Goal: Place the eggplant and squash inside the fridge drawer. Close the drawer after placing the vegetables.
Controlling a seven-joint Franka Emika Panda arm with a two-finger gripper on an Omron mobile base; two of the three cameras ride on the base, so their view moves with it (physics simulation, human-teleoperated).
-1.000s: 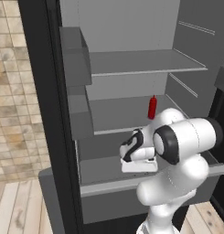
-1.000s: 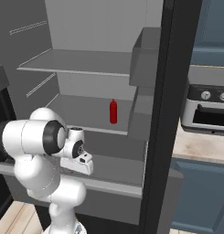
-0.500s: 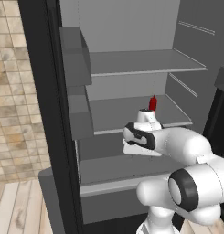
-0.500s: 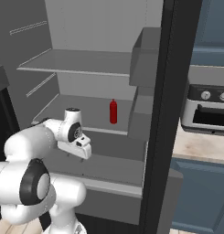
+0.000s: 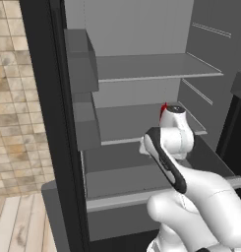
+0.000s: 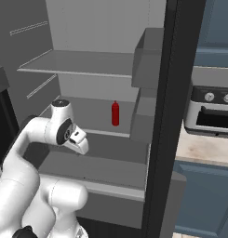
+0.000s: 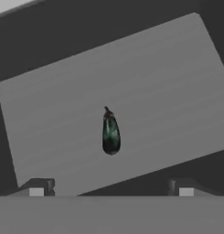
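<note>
Eggplant (image 7: 110, 134) is lying on the flat, matte grey floor of the fridge drawer (image 7: 49, 105), about mid-floor, touching nothing else. Shape is a small glossy teardrop, very dark with a greenish sheen, with a stubby stem tip. Long axis is running nearly top-to-bottom in the hand view, stem toward the top and tilted slightly left, fat end toward the fingertips.

Gripper (image 7: 111, 189) is hanging above the drawer and looking straight down into it. Fingertips (image 7: 36, 188) are sitting wide apart at the bottom of the hand view, nothing between them: jaws released, clear of the eggplant.

Arm is rising white and rounded from the base, reaching forward into the open fridge, with the wrist folding down over the drawer; hand (image 6: 79, 141) is showing in the right base view pointing downward.

Drawer is showing in the base views as a wide, shallow dark-grey box with a paler front rim (image 5: 127, 198), pulled out. Red bottle (image 6: 115, 113) is standing upright on the smooth grey shelf (image 6: 94, 113) behind the arm. Door bins (image 5: 80, 59) are plain grey boxes.
</note>
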